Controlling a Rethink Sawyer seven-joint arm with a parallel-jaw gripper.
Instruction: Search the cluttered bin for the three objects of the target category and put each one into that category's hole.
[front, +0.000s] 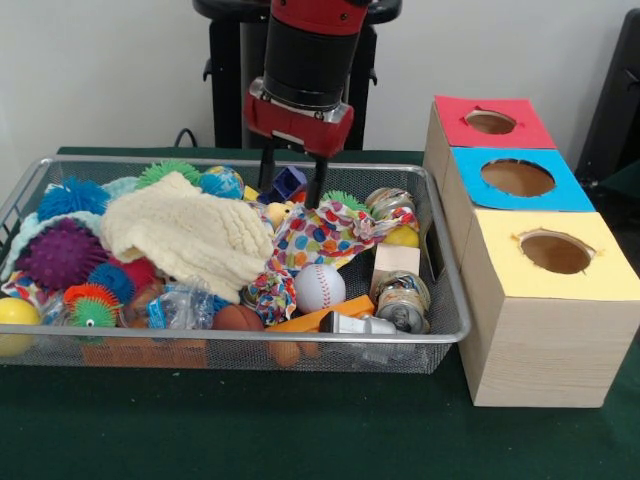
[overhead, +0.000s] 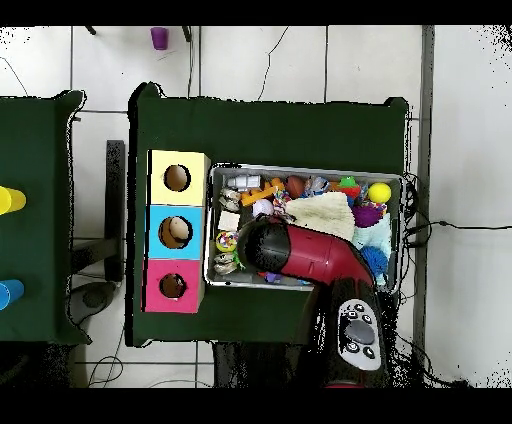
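The bin (front: 300, 339) of silver wire mesh sits on the green table, full of toys; it also shows in the overhead view (overhead: 300, 168). My gripper (front: 292, 188) hangs over the bin's far middle with its two black fingers (front: 267, 168) apart, open. A small dark blue block (front: 288, 182) shows between the fingers; I cannot tell if they touch it. The hole (front: 490, 122) is in the red top of the farthest wooden box, right of the bin. In the overhead view the arm (overhead: 300, 252) hides the gripper, and the hole (overhead: 172, 286) shows at the lower left.
A cream cloth (front: 185, 232) covers the bin's middle left. Around it lie spiky balls (front: 60, 252), a baseball (front: 319, 287), metal cans (front: 404, 300), a wooden block (front: 395, 262) and a spotted cloth (front: 325, 232). Blue-topped (front: 518, 178) and yellow-topped (front: 556, 252) boxes stand nearer.
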